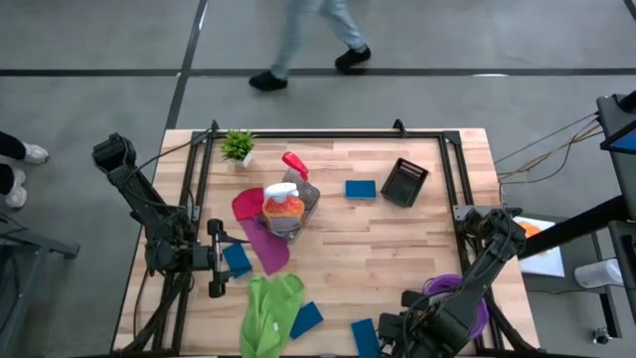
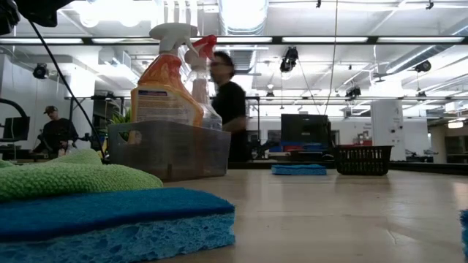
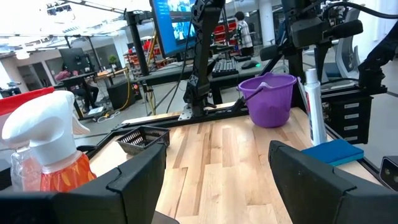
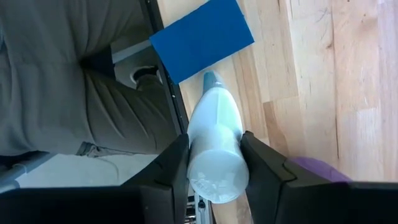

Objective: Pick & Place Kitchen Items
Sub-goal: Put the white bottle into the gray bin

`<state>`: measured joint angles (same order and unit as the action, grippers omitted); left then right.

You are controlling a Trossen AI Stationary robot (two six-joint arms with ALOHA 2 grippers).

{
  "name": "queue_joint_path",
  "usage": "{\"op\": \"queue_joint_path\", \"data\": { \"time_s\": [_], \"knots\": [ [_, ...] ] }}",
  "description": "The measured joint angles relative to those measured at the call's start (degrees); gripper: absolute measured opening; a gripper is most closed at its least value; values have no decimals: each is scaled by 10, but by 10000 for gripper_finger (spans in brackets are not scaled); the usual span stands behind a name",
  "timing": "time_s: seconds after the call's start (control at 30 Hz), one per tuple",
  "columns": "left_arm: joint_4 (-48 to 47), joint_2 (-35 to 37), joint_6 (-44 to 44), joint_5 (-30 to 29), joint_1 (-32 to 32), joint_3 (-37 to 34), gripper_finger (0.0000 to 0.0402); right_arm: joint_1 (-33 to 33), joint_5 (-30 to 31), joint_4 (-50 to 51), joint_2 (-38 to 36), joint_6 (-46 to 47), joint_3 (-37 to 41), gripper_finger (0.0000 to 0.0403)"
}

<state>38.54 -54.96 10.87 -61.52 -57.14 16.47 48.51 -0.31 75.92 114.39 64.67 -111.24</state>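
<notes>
High view: two dark arms work a wooden desk (image 1: 397, 249) scattered with kitchen items. The left pincer (image 1: 215, 259) sits at the desk's left side, its fingers spread wide with nothing between them, just beside a blue sponge (image 1: 237, 260) and the magenta cloth (image 1: 266, 246). Near the desk's middle, a clear bin (image 1: 298, 211) holds the orange spray bottle (image 1: 283, 205) with its white trigger and a red-topped bottle (image 1: 295, 164); a red cloth (image 1: 246, 204) lies against the bin's left side.

At the near right corner, the right pincer (image 4: 214, 163) is clamped on a white-topped bottle (image 4: 215, 140), seen in the right wrist view gripped between both fingers, its tip pointing toward another blue sponge (image 4: 200, 38) at the desk edge. A purple bucket (image 1: 467, 298) stands just beside that arm.

A green cloth (image 1: 268, 313) lies at the front edge, touching a third blue sponge (image 1: 306, 319). A fourth sponge (image 1: 360, 188) rests toward the back, near a small black basket (image 1: 404, 182). A potted plant (image 1: 238, 146) stands at the far left corner. A person (image 1: 308, 40) walks across the floor beyond the desk.
</notes>
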Motion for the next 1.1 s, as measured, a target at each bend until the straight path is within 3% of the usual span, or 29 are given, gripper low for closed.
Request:
{"op": "queue_joint_path", "data": {
  "time_s": [0.73, 0.93, 1.1],
  "knots": [
    [0, 0, 0, 0, 0, 0, 282, 0, 14, 31, 0, -10, -22, 110],
    [0, 0, 0, -3, 0, 0, 282, 0, 54, 98, 0, -22, -69, 110],
    [0, 0, 0, -4, 0, 0, 282, 0, 138, 137, -1, -69, -122, 110]
  ]
}}
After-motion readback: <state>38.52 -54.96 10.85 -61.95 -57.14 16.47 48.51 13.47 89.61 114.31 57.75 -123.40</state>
